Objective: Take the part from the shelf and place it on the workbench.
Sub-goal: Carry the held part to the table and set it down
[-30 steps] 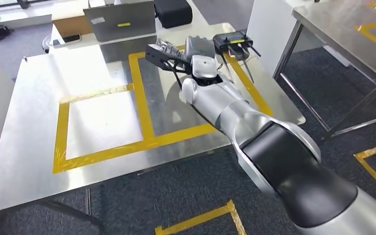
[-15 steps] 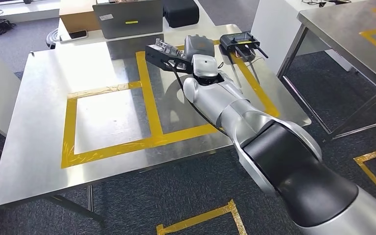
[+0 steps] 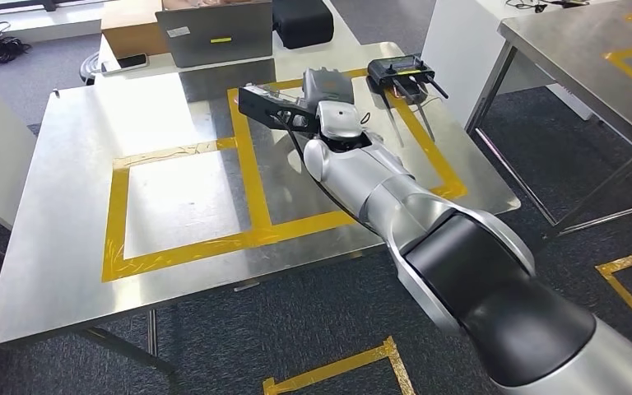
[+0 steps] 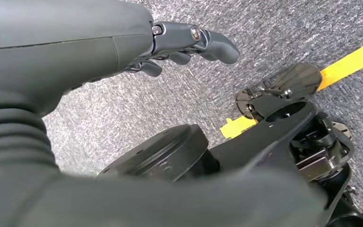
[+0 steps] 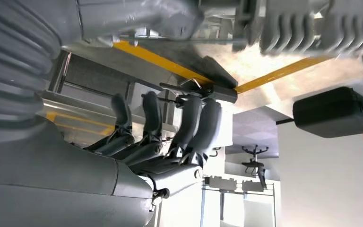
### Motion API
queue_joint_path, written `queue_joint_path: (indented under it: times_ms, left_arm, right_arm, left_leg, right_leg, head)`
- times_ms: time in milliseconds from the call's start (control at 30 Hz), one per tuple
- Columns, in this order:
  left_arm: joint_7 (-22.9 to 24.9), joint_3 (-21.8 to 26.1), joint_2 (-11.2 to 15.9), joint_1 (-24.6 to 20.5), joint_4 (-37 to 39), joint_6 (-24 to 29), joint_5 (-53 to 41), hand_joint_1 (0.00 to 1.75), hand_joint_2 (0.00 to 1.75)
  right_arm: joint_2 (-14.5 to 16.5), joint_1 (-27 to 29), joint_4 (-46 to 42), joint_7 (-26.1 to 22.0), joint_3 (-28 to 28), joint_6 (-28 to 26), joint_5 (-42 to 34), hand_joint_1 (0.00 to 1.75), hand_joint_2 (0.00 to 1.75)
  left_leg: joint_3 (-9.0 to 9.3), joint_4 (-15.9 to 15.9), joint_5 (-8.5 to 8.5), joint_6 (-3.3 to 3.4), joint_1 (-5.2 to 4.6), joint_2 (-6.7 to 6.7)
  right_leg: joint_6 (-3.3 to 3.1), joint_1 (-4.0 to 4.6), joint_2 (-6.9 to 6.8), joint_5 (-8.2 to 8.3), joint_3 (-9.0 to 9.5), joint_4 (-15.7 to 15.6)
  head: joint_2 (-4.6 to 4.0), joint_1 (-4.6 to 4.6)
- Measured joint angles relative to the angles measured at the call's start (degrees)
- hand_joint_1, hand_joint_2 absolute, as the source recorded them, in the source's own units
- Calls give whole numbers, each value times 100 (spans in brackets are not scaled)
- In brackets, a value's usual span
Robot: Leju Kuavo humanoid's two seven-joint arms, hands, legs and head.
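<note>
One workbench point(image 3: 58, 206) here, steel top with yellow tape point(image 3: 251, 177) marking out two boxes side by side. One part point(image 3: 265, 103): a light grey, ribbed metallic piece, and it sits up in the right hand point(image 3: 313, 111), over the right-hand taped box near the far edge of the bench. From the right wrist cam the dark fingers point(image 5: 189, 125) stick out straight alongside the part point(image 5: 208, 87), so the hand is holding it, though I can't tell whether it's touching the table yet. One black remote-looking box with antennas point(image 3: 401, 72) lies just beyond on the tape line. One laptop point(image 3: 214, 33), one cardboard box point(image 3: 127, 20) and one phone point(image 3: 130, 60) sit on the table behind. The left hand point(image 4: 189, 42) hangs over grey carpet, fingers loosely curled, nothing in it.
</note>
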Motion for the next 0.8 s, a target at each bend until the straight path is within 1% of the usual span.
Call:
queue_joint_path:
  times_ms: [100,433,667,800]
  left_arm:
    - [-1,0,0,0,0,0,10,0,0]
    - [58,0,0,-21,0,0,32,0,0]
    - [181,0,0,-40,0,0,30,0,0]
    - [204,0,0,-47,0,0,40,0,0]
  right_arm:
    - [-2,39,0,-11,-4,-1,-3,0,0]
    - [-5,54,0,-77,-13,12,-33,0,0]
    - [-3,118,-2,-252,-26,92,-68,0,0]
    - [32,132,-6,-408,-104,21,-175,0,0]
  left_leg:
    - [1,0,3,-4,0,1]
    - [4,0,3,-4,-1,2]
    - [4,0,4,-3,-1,2]
    - [4,0,4,-3,-1,2]
  right_leg:
    - [0,0,1,0,-1,2]
    - [0,0,2,1,0,2]
    - [0,0,2,1,2,4]
    - [0,0,2,1,1,6]
  head:
    - [0,0]
    - [0,0]
    - [0,0]
    - [0,1]
